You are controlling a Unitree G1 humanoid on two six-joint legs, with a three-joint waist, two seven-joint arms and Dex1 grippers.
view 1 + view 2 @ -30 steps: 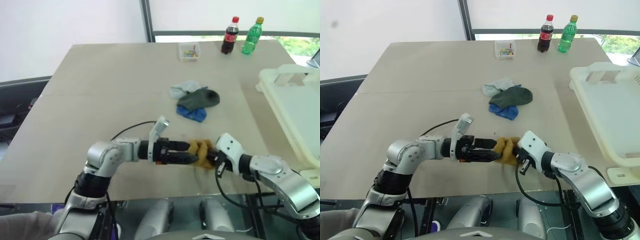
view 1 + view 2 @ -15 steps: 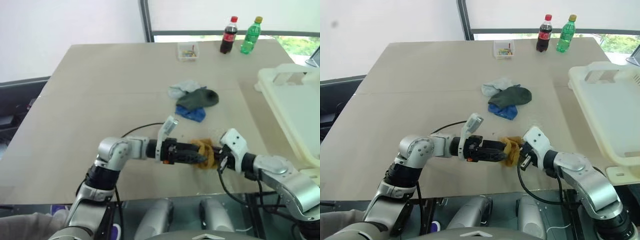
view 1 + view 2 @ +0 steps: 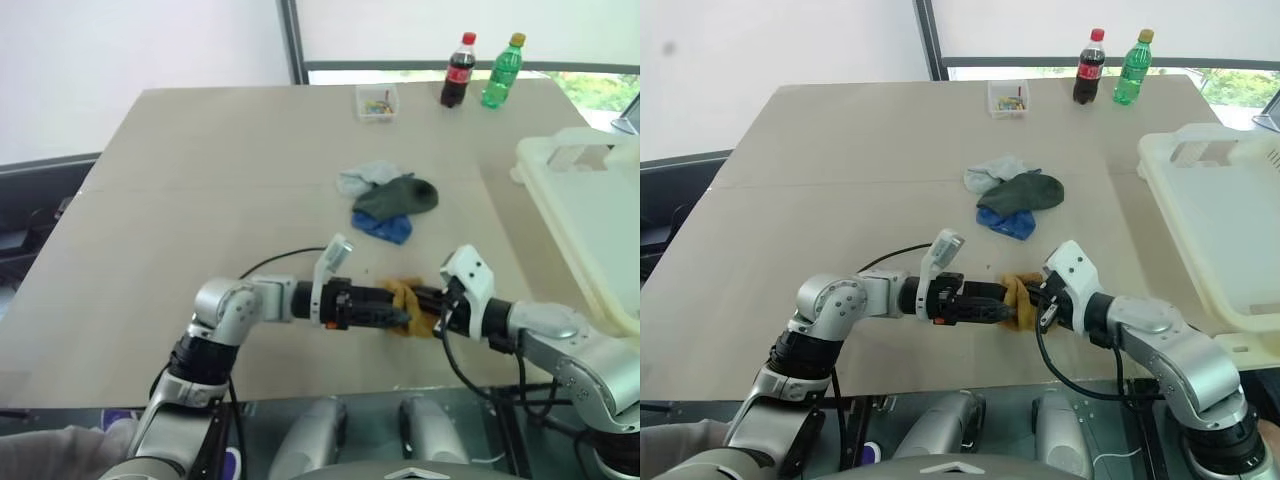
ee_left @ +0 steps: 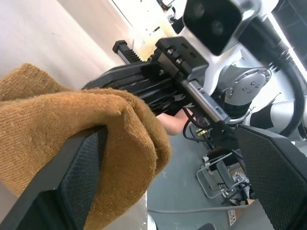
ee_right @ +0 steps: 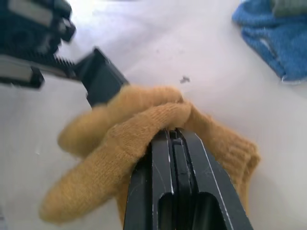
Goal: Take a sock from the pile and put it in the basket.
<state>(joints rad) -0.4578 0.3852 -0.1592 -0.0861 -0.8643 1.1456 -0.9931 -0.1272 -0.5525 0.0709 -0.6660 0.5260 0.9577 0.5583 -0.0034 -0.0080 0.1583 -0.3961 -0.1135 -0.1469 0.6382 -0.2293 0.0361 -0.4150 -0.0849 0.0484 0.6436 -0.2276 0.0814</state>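
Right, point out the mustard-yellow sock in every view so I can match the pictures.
Left eye view: mustard-yellow sock near the table's front edge, between the two tools.
Right eye view: same place, below the blue sock.
Left wrist view: large, lower left, against one black finger.
Right wrist view: centre, pinched in the shut right tool.
Shared landmark: the blue sock, also in the right wrist view.

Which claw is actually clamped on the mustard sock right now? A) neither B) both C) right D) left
C: the right claw is shut on the mustard sock, while the left claw stands open with one finger against the sock.
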